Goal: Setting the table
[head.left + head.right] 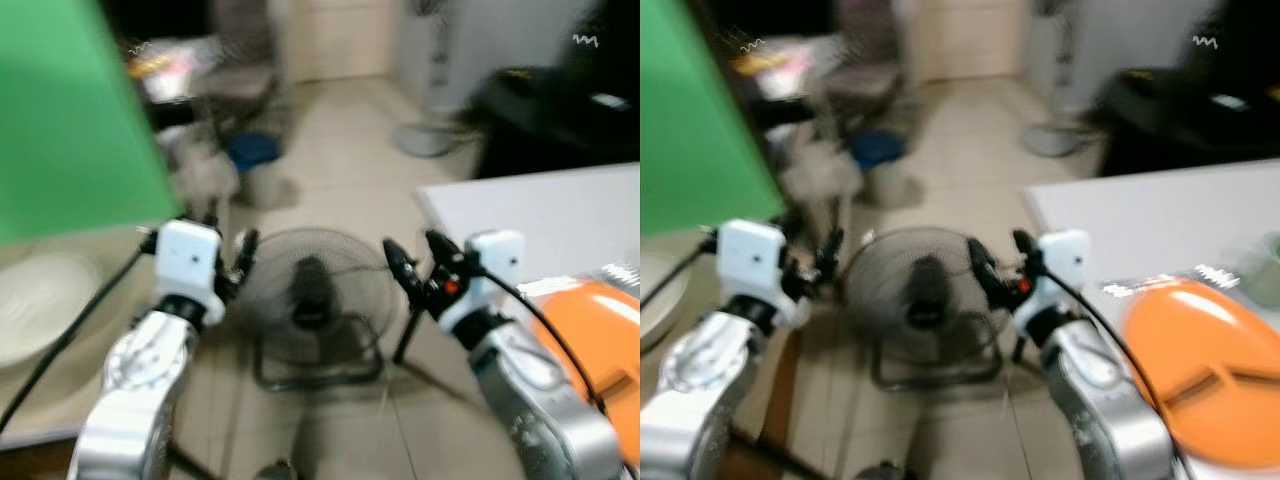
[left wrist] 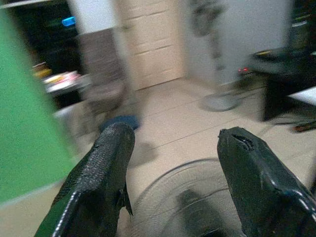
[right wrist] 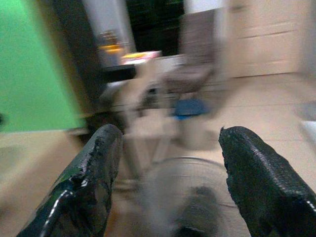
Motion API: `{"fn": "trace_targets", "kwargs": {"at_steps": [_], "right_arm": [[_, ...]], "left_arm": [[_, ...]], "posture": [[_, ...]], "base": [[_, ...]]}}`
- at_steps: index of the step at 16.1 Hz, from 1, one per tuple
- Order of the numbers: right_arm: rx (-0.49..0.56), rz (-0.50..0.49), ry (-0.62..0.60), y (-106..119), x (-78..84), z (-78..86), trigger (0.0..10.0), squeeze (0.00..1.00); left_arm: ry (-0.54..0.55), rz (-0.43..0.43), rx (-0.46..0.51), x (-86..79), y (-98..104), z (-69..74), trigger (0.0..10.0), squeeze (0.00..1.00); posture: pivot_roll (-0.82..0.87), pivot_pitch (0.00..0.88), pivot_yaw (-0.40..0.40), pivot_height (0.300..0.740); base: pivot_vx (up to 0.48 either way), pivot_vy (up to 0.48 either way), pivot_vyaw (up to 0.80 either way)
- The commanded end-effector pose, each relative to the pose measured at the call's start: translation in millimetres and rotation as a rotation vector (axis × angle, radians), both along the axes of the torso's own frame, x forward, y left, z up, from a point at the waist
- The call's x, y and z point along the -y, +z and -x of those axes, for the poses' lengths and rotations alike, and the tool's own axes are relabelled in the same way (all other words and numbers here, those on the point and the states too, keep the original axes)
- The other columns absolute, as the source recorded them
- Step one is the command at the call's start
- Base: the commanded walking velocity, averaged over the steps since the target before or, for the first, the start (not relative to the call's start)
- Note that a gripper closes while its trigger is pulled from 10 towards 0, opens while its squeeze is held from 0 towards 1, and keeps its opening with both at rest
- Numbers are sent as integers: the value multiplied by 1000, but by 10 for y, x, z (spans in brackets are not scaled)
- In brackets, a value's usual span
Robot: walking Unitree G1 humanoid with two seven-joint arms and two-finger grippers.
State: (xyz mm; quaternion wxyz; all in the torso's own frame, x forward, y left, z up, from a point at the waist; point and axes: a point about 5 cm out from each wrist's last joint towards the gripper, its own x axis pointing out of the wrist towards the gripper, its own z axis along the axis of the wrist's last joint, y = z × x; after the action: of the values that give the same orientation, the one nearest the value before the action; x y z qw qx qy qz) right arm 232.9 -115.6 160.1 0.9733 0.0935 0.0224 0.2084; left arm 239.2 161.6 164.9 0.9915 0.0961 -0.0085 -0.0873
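Observation:
An orange divided plate (image 1: 1210, 380) lies on the white table (image 1: 560, 215) at my right, close to the table's near edge. A white bowl (image 1: 40, 300) rests on the beige counter (image 1: 70, 390) at my left. My left gripper (image 1: 228, 250) is held up in front of me, open and empty, with its fingers (image 2: 106, 168) apart. Level with it, my right gripper (image 1: 412, 258) is open too, nothing between its fingers (image 3: 252, 173). Both hang above the floor between the counter and the table. All views are blurred.
A black floor fan (image 1: 310, 300) lies on the tiled floor right ahead, between the two arms. A green board (image 1: 70, 110) stands at the left. A chair (image 1: 245, 70), a blue bin (image 1: 252, 150) and a dark cabinet (image 1: 560, 110) are farther back.

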Motion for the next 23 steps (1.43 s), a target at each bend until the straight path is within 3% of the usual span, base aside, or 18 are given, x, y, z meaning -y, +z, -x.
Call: {"fn": "trace_targets", "kwargs": {"at_steps": [1, 6, 18, 23], "right_arm": [[-15, -14, -15, -28, 46, -12, 10000, 0], [-20, -29, -31, -52, 41, -31, 10000, 0], [-128, -4, -40, -188, -28, -119, 10000, 0], [-115, -5, -36, -153, -38, -147, 10000, 0]], "left_arm": [[-20, -1, 7, 32, 36, 21, 10000, 0], [-13, 3, 7, 2, 51, -34, 10000, 0], [-8, -30, 24, -81, 111, -73, 10000, 0], [-10, -1, 38, -60, 143, -112, 10000, 0]], "posture": [[211, 0, 25, 727], [200, 0, 49, 727], [220, 0, 27, 727], [215, 0, 33, 727]], "base": [[0, 0, 800], [0, 108, 685], [0, 339, 0], [0, 0, 94]]}}
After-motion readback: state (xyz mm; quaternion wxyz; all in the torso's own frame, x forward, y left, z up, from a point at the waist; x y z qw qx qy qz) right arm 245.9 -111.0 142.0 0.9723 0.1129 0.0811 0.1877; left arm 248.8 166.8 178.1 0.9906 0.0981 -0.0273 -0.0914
